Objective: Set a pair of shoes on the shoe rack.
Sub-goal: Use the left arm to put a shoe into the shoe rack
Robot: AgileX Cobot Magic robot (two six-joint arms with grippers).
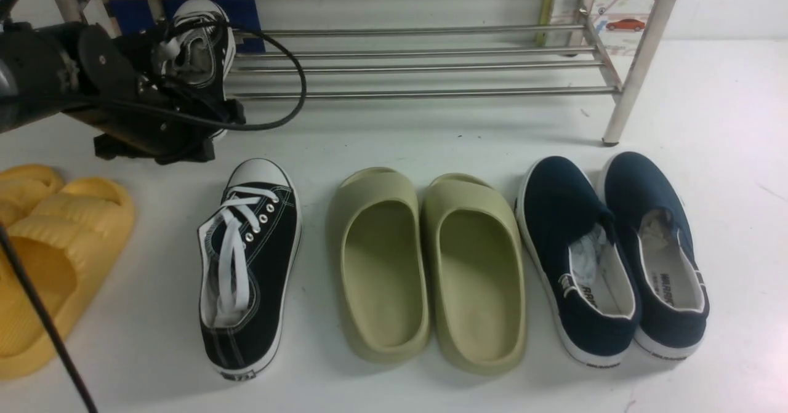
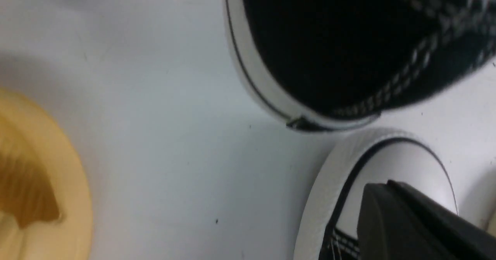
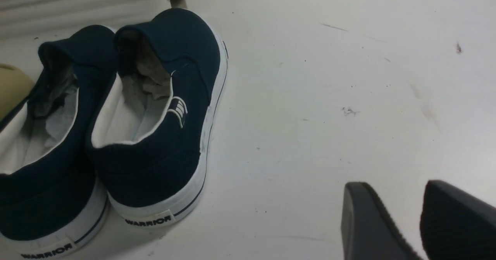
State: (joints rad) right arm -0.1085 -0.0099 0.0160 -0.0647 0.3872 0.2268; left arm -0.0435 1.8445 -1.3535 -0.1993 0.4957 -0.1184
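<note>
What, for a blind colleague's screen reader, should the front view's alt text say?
The left gripper holds one black sneaker toe-up before the shoe rack. The other sneaker lies on the table between yellow slides and olive slides, navy slip-ons rightmost.

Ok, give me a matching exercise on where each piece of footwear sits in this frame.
Things:
1 raised black sneaker
2 other black sneaker
3 olive slides
4 navy slip-ons

Places:
A floor, far right
B floor, middle
C held by the left gripper at the shoe rack
D floor, next to the yellow slides

Pairs: 1-C, 2-D, 3-B, 4-A
</note>
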